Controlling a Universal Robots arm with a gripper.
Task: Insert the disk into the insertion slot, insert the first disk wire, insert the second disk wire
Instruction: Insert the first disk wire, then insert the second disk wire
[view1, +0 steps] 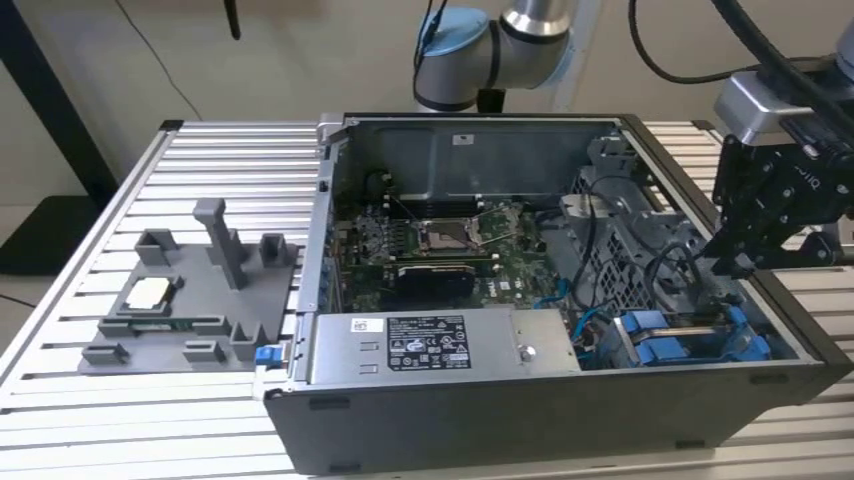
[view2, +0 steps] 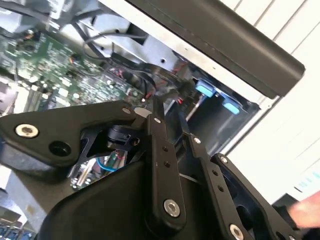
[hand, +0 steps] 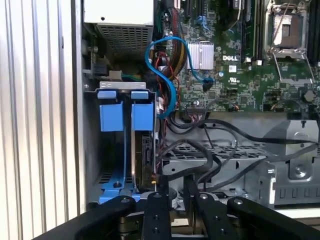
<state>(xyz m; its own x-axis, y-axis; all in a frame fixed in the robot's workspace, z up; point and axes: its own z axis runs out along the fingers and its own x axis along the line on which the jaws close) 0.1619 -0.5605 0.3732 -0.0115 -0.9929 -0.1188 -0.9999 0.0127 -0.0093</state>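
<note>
Over on the exterior view's left a grey parts tray (view1: 187, 300) lies on the slatted counter (view1: 80, 400), beside the open computer case (view1: 534, 425). Toward the right, the disk (hand: 142, 116) stands on edge in the case's corner bay, just beside another blue carrier (hand: 110, 116). The tool (view1: 737, 266) hangs above them, and its fingers are a little apart.

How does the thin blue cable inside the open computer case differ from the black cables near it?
The thin blue cable arches in a raised loop beside the green circuit board; the black cables rise in loops over the grey metal cage. The blue cable is one bright, ribbon-like strand; the black cables are several, dark and rounder. Both sit inside the open case.
</note>
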